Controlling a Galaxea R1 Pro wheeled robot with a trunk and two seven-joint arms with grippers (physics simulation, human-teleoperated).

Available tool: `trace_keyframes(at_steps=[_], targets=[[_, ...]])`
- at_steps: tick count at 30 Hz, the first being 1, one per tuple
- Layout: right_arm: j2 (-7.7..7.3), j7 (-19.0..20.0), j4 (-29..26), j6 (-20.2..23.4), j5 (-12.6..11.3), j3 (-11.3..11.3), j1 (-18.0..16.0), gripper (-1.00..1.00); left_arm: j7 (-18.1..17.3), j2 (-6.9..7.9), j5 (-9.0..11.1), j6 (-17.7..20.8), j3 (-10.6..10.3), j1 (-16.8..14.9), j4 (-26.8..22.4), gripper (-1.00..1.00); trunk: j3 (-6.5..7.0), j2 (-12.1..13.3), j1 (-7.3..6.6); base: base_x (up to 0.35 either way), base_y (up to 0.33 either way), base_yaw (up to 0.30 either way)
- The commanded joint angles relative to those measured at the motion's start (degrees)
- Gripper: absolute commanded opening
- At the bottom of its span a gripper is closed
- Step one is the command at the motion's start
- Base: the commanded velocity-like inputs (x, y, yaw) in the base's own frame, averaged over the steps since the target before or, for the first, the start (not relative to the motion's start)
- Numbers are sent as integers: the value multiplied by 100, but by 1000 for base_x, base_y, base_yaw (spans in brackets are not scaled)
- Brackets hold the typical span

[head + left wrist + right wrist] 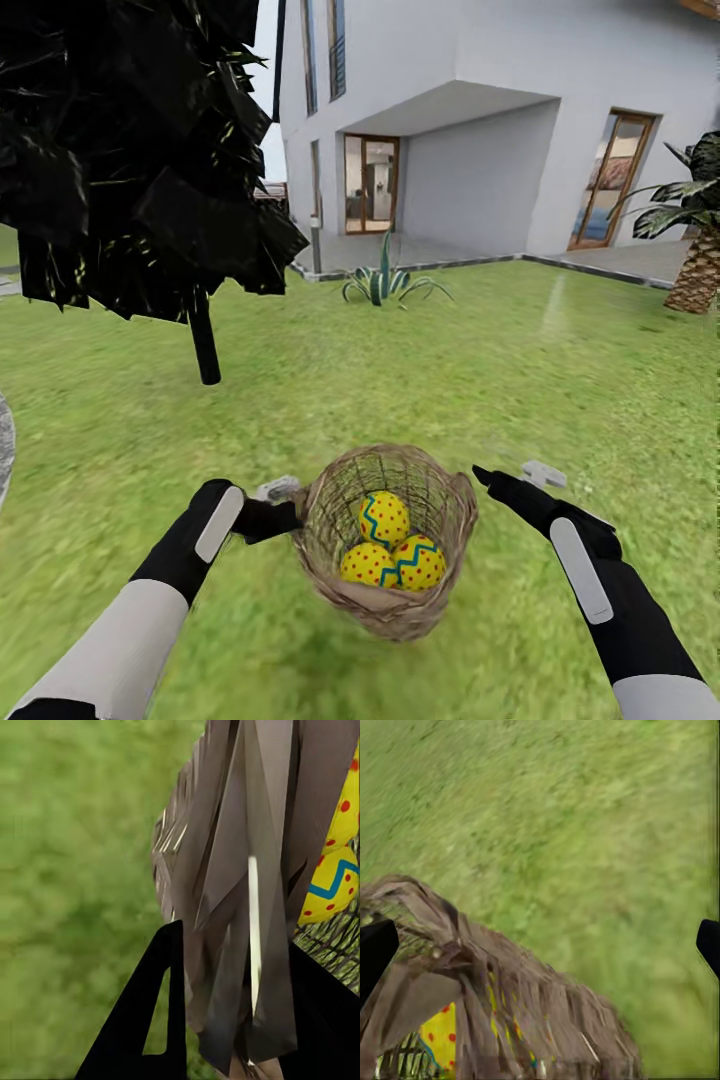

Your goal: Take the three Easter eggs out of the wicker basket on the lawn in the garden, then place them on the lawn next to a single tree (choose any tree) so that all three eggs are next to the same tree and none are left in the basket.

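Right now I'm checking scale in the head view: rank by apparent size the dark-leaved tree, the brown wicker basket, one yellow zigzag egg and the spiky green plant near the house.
1. Dark-leaved tree
2. Brown wicker basket
3. Spiky green plant, farther off, so truly bigger
4. Yellow zigzag egg

The wicker basket (390,590) hangs tilted above the lawn (450,370) between both grippers — the left gripper (285,510) at its rim — holding three Easter eggs (384,519); the tree (205,345) stands beyond.

Green lawn (520,380) bears tree (205,345) and agave (385,280).
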Motion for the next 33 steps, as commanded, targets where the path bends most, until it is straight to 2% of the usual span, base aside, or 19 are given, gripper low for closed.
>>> trace_keyframes(at_steps=[1, 6, 10, 21, 31, 33], targets=[[-6, -25, -7, 26, -48, -2, -3, 100, -12, 67, -133, 24, -15, -2, -3, -100, -14, -2, -1, 0, 0, -171], [-18, -27, -15, 26, -48, -11, -3, 100, -44, 61, -133, 14, -34, 4, 2, -100, -53, -2, -1, 0, 0, -171], [-18, -26, -25, 26, -48, -11, -3, 100, -44, 70, -133, 7, -230, 4, 7, -100, -84, -2, -1, 0, 0, -171], [-18, -26, -23, 26, -48, -11, -3, 100, -44, 39, -133, 5, -252, 4, 8, -100, -152, -2, -1, -3, 0, -216], [38, -32, 21, 26, -64, 5, 2, 100, -44, 84, -133, 5, -252, 4, 3, -100, -187, -2, -1, -283, 0, -266], [43, -34, 267, 26, 42, 6, 42, 100, -44, 80, -133, 5, -252, 4, 12, -100, -200, -2, -1, -291, 0, -201]])
